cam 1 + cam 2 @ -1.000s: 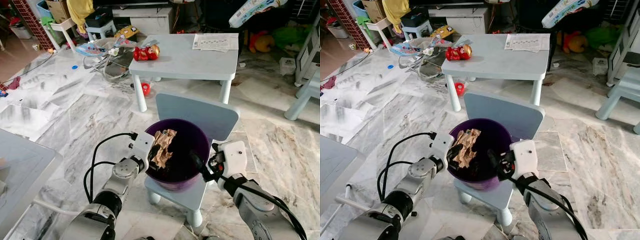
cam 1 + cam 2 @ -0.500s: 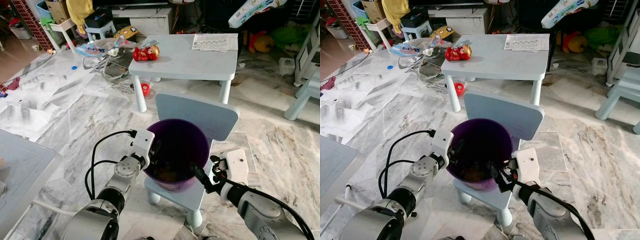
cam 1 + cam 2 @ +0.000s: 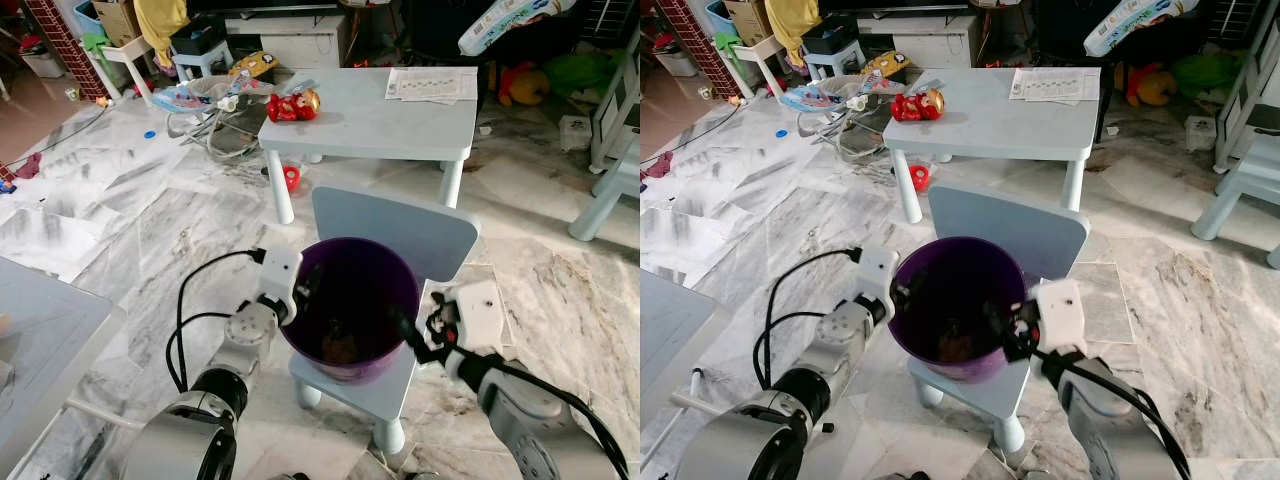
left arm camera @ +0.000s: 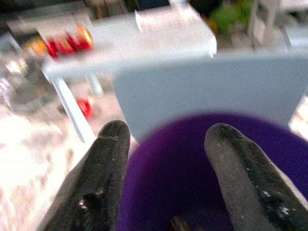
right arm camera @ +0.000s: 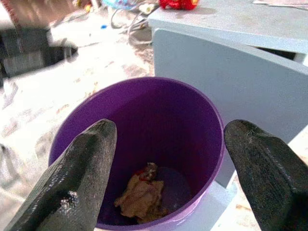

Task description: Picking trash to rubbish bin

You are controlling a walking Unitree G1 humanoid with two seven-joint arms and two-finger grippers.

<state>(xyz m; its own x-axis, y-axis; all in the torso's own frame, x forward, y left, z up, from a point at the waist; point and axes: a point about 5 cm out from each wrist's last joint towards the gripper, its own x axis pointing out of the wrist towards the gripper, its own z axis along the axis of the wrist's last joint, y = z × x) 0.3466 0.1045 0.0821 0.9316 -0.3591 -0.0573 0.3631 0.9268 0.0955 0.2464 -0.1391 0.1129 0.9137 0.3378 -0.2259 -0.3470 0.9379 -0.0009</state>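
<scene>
1. Two silver, round-jointed metal arms; each ends in a boxy white wrist housing.
2. Looping black cables (image 3: 190,310) run along the left arm.
3. Long, matte black, faintly speckled rubbery fingers (image 5: 86,168); blunt rounded tips.

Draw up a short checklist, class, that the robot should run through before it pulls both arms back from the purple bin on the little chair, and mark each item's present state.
1. Crumpled brown trash lies at the bottom of the purple bin: ok.
2. Left gripper open, holding nothing: ok.
3. Right gripper open, holding nothing: ok.
4. Bin upright on the light blue chair: ok.
5. Bin seated well back from the seat's front edge: cannot tell.
</scene>
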